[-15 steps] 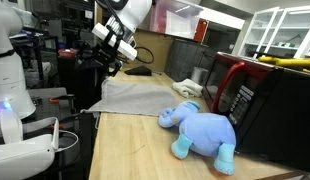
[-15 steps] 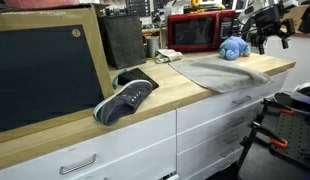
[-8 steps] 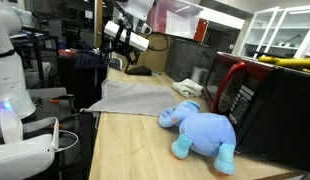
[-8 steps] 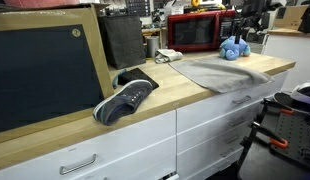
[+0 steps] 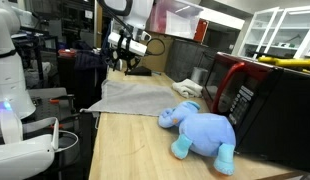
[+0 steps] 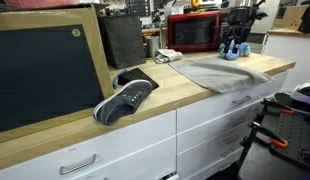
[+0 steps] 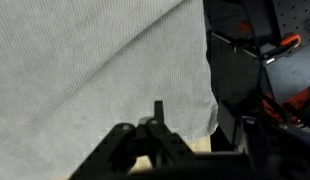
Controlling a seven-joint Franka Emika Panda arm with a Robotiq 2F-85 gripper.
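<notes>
My gripper [image 5: 125,62] hangs over the far end of a grey cloth [image 5: 135,97] spread on the wooden counter [image 5: 130,150]. In an exterior view the gripper [image 6: 233,40] stands in front of the blue plush elephant [image 6: 238,50], partly hiding it. In the wrist view the cloth [image 7: 95,60] fills the left, and its corner lies near the counter's edge. There the gripper [image 7: 192,140] shows dark at the bottom, its jaws apart with nothing held between them. The plush elephant [image 5: 205,130] lies on the counter beyond the cloth's near end.
A red microwave [image 5: 255,95] stands beside the plush. A dark sneaker [image 6: 125,98] and a black-panelled board [image 6: 45,70] sit further along the counter [image 6: 155,112]. Off the counter's edge are dark equipment and orange clamps [image 7: 280,45].
The gripper has travelled from beyond the counter's edge to above the cloth's far end and now stands in front of the plush. The cloth and plush have not moved.
</notes>
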